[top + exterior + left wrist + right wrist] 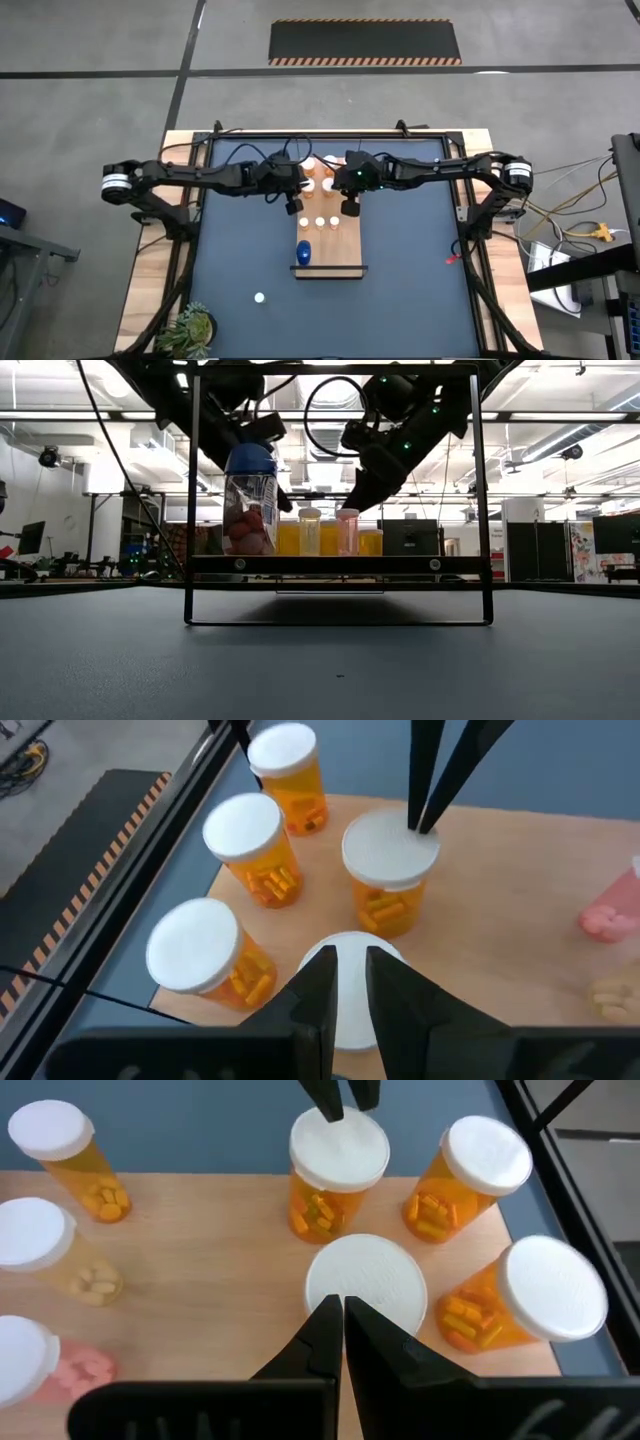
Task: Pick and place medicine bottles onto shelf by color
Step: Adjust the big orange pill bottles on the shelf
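Two dark jointed arms — black cable loops, white shoulder collars, green LEDs.

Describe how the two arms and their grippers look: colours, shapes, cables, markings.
Both arms are dark, slim and jointed, each with a white-and-silver ring at the shoulder. Black cables loop beside them. Small green lights glow on the right arm near its wrist. The left gripper and right gripper each have two flat black fingers tapering to narrow tips.

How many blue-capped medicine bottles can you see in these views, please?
1. The blue-capped medicine bottle stands on the long light-brown wooden shelf near its dark-edged end. The left gripper and right gripper hang over the shelf's other end, so another may be hidden.
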Motion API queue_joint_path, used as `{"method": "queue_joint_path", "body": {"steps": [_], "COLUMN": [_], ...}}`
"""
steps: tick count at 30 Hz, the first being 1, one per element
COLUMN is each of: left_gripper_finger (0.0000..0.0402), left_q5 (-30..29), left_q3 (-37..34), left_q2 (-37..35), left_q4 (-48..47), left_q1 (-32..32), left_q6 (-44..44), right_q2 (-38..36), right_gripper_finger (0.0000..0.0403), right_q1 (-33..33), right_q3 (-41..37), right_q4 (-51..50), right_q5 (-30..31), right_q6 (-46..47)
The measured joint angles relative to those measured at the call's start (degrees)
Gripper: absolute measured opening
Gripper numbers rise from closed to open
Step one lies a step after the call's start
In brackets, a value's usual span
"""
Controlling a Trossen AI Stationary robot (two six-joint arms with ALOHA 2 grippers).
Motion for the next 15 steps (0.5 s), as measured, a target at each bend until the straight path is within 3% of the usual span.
{"method": "queue_joint_path", "body": {"steps": [15], "left_gripper_finger": [0.0038], "left_q5": [0.04], "left_q3": [-0.53], "left_q2": [-8.21], "left_q4": [2.17], "left_q1": [-4.07], "left_q6": [0.49], "right_q2": [1.75], "right_gripper_finger": [0.0009], "right_q1": [-0.13], "right_q3": [2.69], "right_q4": [3.08], "right_q5": [2.05], "right_q6": [-1.88]}}
